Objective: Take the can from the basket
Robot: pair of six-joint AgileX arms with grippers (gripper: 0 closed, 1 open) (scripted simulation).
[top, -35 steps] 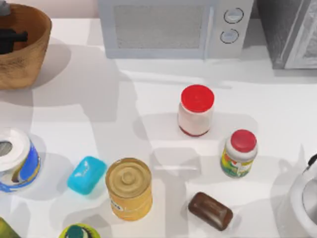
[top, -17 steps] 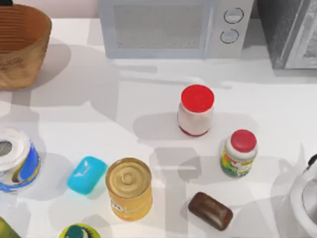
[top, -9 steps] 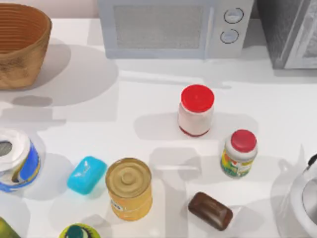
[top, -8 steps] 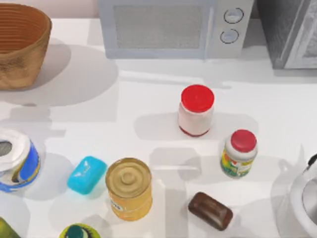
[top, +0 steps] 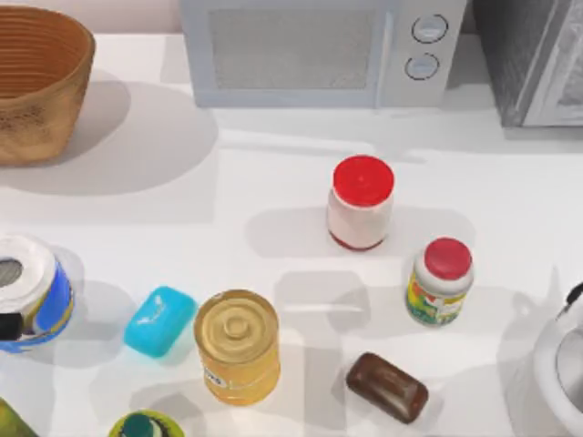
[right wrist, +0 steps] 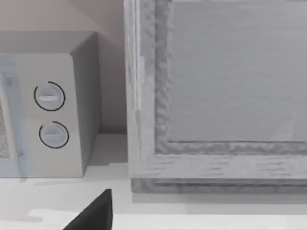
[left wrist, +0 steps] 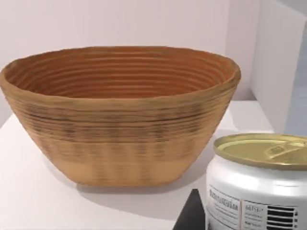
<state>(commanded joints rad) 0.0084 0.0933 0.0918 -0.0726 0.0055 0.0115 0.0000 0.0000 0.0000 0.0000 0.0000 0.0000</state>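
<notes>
Top view — basket (top: 36, 86) at far left

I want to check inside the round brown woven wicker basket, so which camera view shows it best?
The left wrist view: the round brown woven wicker basket stands whole there, side-on, with its ribbed inner wall visible, though not its floor. The top view catches part of it at the table's far left corner, cut by the picture's edge. The right wrist view faces the big grey box right of the microwave.

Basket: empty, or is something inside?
Looks empty: the basket shows bare ribbed inner walls from above, and nothing sticks out in the left wrist view. Its floor is hidden there.
</notes>
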